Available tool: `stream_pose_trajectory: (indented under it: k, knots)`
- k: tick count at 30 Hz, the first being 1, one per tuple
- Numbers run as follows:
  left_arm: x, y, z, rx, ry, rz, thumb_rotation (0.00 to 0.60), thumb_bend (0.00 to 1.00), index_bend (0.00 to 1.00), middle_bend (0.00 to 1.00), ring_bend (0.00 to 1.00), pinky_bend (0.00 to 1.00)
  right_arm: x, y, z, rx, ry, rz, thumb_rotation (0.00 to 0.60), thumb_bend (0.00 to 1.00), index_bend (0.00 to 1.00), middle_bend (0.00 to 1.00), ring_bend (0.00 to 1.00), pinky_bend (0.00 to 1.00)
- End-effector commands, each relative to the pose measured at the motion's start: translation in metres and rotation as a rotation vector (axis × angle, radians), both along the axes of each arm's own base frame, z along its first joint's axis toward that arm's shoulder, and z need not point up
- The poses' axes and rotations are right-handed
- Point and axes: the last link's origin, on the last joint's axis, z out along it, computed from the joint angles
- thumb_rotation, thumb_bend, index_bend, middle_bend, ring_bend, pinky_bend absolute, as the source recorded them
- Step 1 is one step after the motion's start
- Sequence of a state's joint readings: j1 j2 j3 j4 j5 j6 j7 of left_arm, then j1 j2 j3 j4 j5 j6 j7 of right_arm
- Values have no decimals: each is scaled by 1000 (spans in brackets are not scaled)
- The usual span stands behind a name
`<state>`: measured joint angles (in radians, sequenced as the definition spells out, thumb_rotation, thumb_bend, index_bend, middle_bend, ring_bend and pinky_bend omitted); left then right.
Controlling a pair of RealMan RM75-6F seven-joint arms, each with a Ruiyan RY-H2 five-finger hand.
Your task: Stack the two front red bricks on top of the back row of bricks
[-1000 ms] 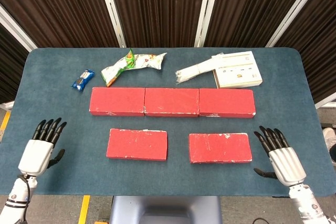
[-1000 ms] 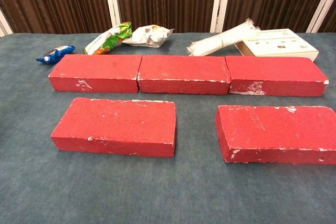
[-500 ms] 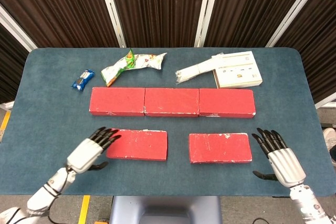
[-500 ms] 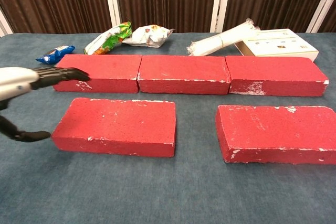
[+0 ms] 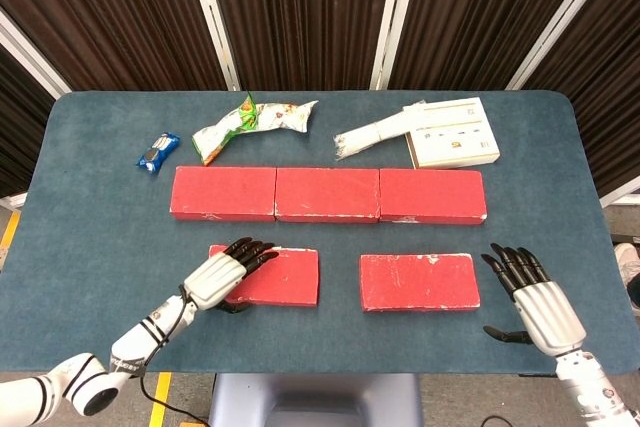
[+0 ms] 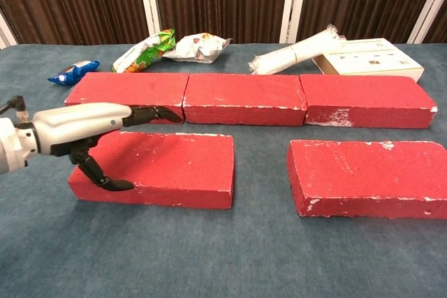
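Observation:
Two red bricks lie in front: the front left brick (image 5: 285,277) (image 6: 174,165) and the front right brick (image 5: 418,282) (image 6: 370,176). Behind them the back row (image 5: 327,194) (image 6: 241,98) is three red bricks laid end to end. My left hand (image 5: 225,274) (image 6: 87,127) hovers over the left end of the front left brick, fingers stretched above its top and thumb down by its near face, holding nothing. My right hand (image 5: 537,299) hovers open above the table to the right of the front right brick, apart from it; the chest view does not show it.
Behind the back row lie a blue packet (image 5: 158,151), a green and white snack bag (image 5: 250,124), a white wrapped roll (image 5: 375,132) and a white box (image 5: 455,134). The blue table's front edge (image 5: 320,371) runs close below the hands.
My left hand has swung right from the table's left side onto the left end of the front left brick. The right hand has barely shifted. No brick has moved.

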<state>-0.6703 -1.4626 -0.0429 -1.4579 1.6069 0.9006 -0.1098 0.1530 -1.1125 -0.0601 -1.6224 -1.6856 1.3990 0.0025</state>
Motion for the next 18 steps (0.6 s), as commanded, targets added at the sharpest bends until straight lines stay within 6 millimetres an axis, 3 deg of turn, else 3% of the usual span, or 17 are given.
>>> stream_pose_trajectory:
  k: [1, 18]
  knots:
    - [1, 7, -6, -15, 9, 14, 600, 255, 0, 0, 0, 0, 0, 0, 1, 2, -4, 1, 600, 111, 0, 0, 0, 0]
    - [-6, 14, -11, -43, 67, 63, 600, 256, 0, 0, 0, 0, 0, 1, 3, 17, -18, 3, 600, 112, 0, 0, 0, 0]
